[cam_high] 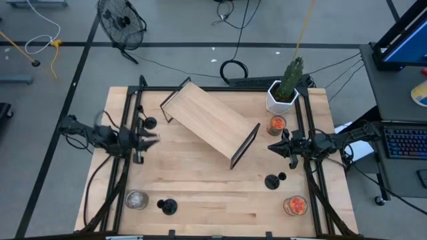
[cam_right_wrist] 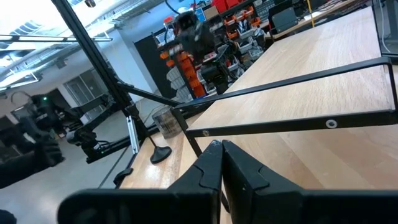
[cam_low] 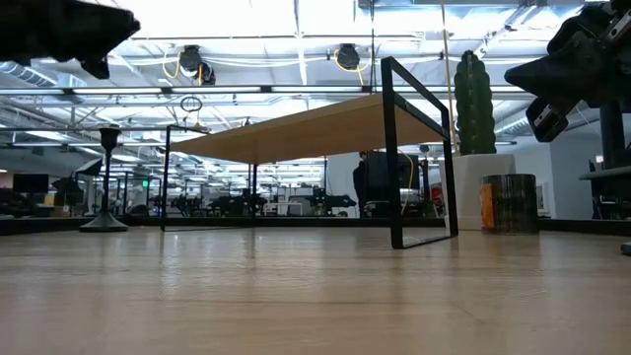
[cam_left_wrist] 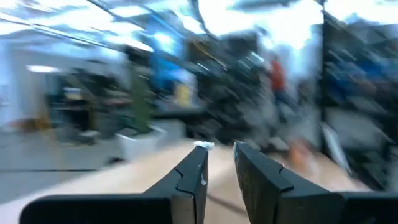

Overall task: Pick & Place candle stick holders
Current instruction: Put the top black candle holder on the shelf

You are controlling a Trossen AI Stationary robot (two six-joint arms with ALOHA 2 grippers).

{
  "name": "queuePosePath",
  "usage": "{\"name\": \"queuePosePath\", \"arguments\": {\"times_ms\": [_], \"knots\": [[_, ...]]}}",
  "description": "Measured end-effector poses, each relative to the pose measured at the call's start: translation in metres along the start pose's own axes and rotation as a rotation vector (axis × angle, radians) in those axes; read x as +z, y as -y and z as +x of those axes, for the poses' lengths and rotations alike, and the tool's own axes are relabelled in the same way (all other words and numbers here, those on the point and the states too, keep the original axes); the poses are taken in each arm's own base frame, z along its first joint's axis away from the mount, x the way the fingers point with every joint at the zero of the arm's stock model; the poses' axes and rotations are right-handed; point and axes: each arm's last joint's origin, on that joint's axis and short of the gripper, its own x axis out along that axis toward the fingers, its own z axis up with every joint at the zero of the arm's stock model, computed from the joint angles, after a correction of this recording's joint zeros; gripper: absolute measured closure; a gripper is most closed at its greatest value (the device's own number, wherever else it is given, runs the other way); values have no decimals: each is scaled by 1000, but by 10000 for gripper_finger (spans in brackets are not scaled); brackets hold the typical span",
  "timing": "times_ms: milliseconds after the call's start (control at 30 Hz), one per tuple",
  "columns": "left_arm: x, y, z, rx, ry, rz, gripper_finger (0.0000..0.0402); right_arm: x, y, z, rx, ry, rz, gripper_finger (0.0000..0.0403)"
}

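While the left tool [cam_high: 152, 140] hangs above the left side of the light wooden tabletop [cam_high: 200, 180], its fingers [cam_left_wrist: 193, 171] a narrow gap apart and holding nothing, the nearest black metal candle stick holder [cam_high: 149, 123] stands just beyond it, beside the black frame rail. A second candle stick holder [cam_high: 167, 206] stands near the front edge next to a clear glass jar [cam_high: 136, 199], and a third candle stick holder [cam_high: 273, 181] stands on the right side, in front of the right tool [cam_high: 277, 147], whose fingers are pressed together and empty. To do the pick well, the left tool likely needs to spread wider, line up on the thin stem and descend squarely so the disc base does not tip. The high view alone gives the layout of all three holders and the tilted wooden shelf with black metal legs [cam_high: 210, 120]; the low view instead shows one holder upright in profile at far left, with stem and cup, which the overhead camera flattens. The left wrist view is smeared and shows no holder.
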Motion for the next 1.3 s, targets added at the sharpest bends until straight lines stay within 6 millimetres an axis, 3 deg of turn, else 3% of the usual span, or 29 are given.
{"name": "queuePosePath", "arguments": {"times_ms": [200, 400, 567, 733, 967, 1300], "knots": [[31, -10, -5, 101, 309, -404, 314, 0, 0, 0, 0, 0, 0, 399], [48, -17, -13, 113, 495, -508, 314, 0, 0, 0, 0, 0, -1, 399], [49, -17, -10, 163, 431, -495, 314, 0, 0, 0, 0, 0, -38, 399], [64, -19, 1, 383, 238, -462, 314, 0, 0, 0, 0, 0, -96, 399], [102, -18, 22, 690, -24, -392, 314, 2, -1, 0, 9, 23, -101, 399], [162, -12, 54, 864, -44, -357, 314, 3, -1, 0, 12, 30, -97, 399]]}}
